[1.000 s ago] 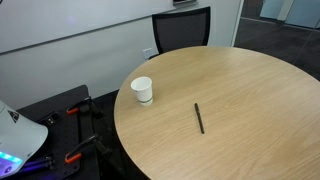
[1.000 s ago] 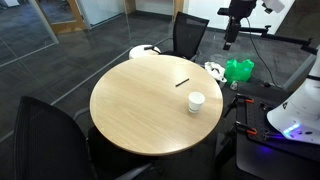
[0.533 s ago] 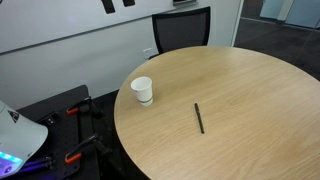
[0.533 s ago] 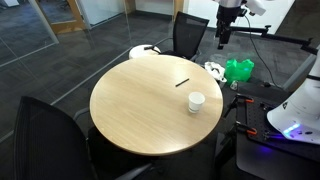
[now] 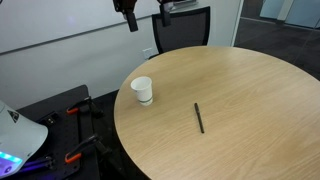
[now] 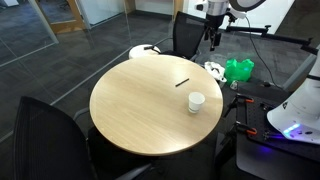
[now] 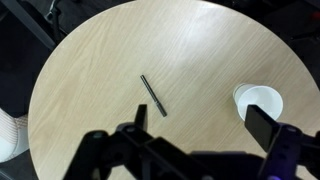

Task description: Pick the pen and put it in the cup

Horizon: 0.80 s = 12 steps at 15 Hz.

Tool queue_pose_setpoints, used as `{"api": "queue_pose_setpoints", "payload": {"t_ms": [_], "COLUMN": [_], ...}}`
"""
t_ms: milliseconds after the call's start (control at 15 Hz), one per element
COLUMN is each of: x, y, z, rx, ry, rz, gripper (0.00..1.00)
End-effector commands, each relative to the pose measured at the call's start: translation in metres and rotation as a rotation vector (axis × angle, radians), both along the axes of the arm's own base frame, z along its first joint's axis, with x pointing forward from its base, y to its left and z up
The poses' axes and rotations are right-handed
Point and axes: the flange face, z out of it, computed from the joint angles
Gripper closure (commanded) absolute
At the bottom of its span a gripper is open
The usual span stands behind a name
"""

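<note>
The pen [image 5: 199, 117] is a thin dark stick lying flat on the round wooden table [image 5: 260, 90]. It also shows in the other exterior view [image 6: 182, 83] and in the wrist view [image 7: 153, 95]. The white paper cup [image 5: 142, 90] stands upright near the table's edge, apart from the pen, and shows in the other exterior view [image 6: 196, 101] and the wrist view [image 7: 258, 102]. My gripper [image 5: 148, 16] hangs high above the table, open and empty. It shows in the other exterior view [image 6: 213, 36] too. In the wrist view my gripper [image 7: 200, 122] has its jaws wide apart, high over the bare wood between pen and cup.
A black office chair [image 5: 182, 30] stands at the table's far side, and another chair [image 6: 40, 130] at the near side. A green bag [image 6: 238, 70] and tripod gear stand on the floor beside the table, and a white robot base on a black bench.
My gripper has come into an exterior view from the top edge. In the other exterior view it has moved left and lower, towards the table. Pen and cup have not moved.
</note>
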Motion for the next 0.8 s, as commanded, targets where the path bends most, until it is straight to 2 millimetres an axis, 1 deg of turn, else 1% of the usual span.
{"api": "queue_pose_setpoints", "payload": {"t_ms": [0,267,400,600,733], "x": [0.0,0.0,0.009,0.024,0.033], "y": [0.001,0.004,0.002,-0.002,-0.008], "z": [0.001,0.003,-0.002,-0.017,-0.032], "rx": [0.0,-0.002,-0.003,-0.012,-0.005], "ry": [0.0,-0.006,-0.04,-0.07,-0.074], "rz": [0.001,0.005,0.014,0.094,0.135], "gripper": [0.0,0.0,0.0,0.0,0.0]}}
